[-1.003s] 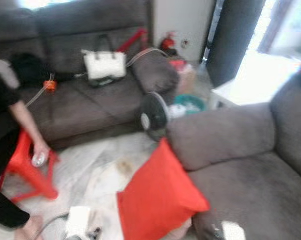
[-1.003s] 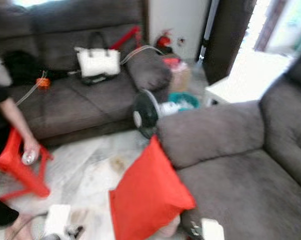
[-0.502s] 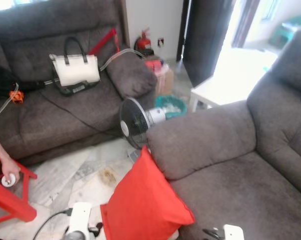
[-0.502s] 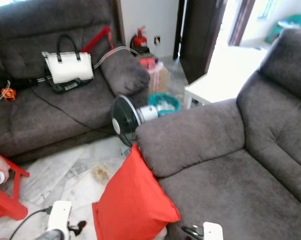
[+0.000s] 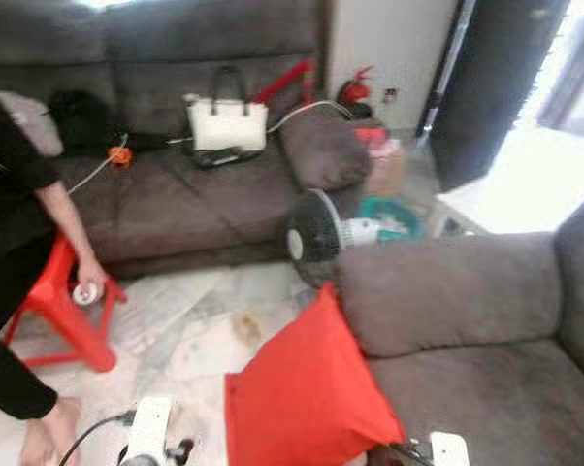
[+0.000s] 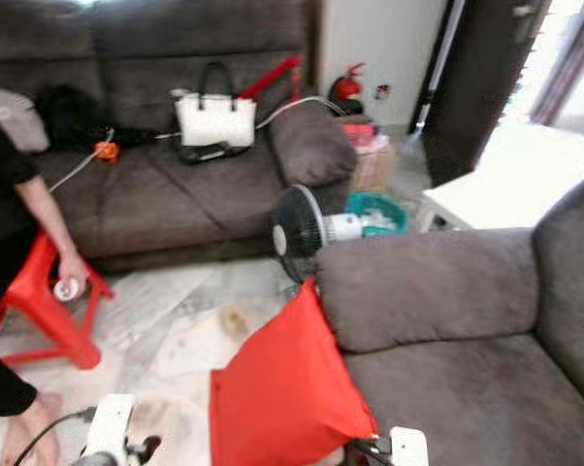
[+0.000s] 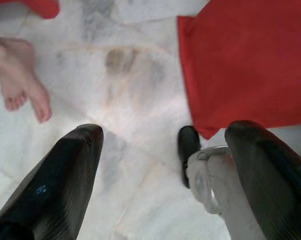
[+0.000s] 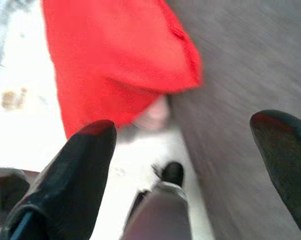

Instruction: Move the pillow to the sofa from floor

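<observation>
Standing over the red pillow point(image 5: 307, 398) with both grippers low and empty.

Pillow is at 6 o'clock in my head view, upright on the marble floor point(image 5: 190, 320), leaning on the front of the near grey sofa point(image 5: 467, 320), just under its armrest at 3 o'clock. My left gripper point(image 7: 163, 165) has its fingers spread wide above bare floor, pillow corner near at 1 o'clock in the wrist view. My right gripper point(image 8: 183, 155) is spread too, hanging over the gap where pillow meets sofa, pinching nothing. Black fan point(image 5: 314, 236) stands at 12 o'clock behind the pillow. Far sofa point(image 5: 176, 184) at 11 o'clock carries a white handbag point(image 5: 226, 124). A person point(image 5: 16, 243) at 9 o'clock bends by a red stool point(image 5: 64, 311), bare foot point(image 7: 20, 80) on the floor.
</observation>
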Tool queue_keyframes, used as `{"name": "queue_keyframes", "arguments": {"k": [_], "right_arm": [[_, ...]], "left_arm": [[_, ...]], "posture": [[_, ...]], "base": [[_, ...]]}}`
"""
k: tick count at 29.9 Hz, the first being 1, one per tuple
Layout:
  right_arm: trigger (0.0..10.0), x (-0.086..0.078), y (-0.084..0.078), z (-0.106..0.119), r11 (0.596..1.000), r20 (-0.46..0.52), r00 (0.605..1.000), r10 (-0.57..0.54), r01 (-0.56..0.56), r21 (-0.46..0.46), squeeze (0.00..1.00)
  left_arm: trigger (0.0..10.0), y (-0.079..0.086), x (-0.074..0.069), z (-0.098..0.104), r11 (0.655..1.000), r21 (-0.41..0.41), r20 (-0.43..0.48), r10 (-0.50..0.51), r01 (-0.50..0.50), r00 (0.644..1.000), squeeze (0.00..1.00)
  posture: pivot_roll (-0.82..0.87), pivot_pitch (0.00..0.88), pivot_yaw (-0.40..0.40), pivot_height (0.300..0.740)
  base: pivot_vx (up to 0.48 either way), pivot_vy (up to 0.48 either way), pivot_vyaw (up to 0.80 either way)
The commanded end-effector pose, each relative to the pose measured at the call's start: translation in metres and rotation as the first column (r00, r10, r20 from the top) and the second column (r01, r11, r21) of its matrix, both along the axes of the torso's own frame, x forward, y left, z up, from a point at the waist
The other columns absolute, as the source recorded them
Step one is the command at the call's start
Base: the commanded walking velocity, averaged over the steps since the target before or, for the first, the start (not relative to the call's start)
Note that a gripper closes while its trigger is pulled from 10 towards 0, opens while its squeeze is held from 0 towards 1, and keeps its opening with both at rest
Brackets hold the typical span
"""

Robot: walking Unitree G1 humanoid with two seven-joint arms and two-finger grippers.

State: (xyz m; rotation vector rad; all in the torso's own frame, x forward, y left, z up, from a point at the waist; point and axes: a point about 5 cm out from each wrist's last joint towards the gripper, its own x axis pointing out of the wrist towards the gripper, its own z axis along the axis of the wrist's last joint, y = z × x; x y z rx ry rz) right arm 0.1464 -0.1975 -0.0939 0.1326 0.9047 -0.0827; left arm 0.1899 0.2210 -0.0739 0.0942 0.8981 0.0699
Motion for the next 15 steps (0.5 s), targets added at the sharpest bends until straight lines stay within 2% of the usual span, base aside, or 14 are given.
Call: {"name": "queue_keyframes", "arguments": {"k": [1,8,10,15], "right_arm": [[10.0,-0.0055,-0.0035,-0.0015,1.000,-0.012,1.000,-0.019,0.019,-0.005,0.00],[10.0,-0.0058,-0.0034,-0.0017,1.000,-0.015,1.000,-0.022,0.022,-0.004,0.00],[10.0,-0.0047,-0.0032,-0.0011,1.000,-0.012,1.000,0.010,-0.010,-0.015,0.00],[10.0,-0.0047,-0.0028,-0.0011,1.000,-0.010,1.000,0.005,-0.005,-0.009,0.00]], "left_arm": [[10.0,-0.0038,0.0054,0.0020,1.000,-0.007,0.015,-0.007,0.007,1.000,0.00],[10.0,-0.0036,0.0053,0.0020,1.000,-0.007,0.014,-0.007,0.007,1.000,0.00],[10.0,-0.0034,0.0052,0.0020,1.000,-0.007,0.014,-0.006,0.006,1.000,0.00],[10.0,-0.0031,0.0052,0.0020,1.000,-0.006,0.013,-0.006,0.006,1.000,0.00]], "posture": [[0.09,0.002,-0.023,0.740],[0.09,0.004,-0.023,0.740],[0.09,0.005,-0.022,0.740],[0.09,0.006,-0.022,0.740]], "base": [[0.000,0.000,0.00],[0.000,0.000,0.00],[0.000,0.000,0.00],[0.000,0.000,0.80]]}}
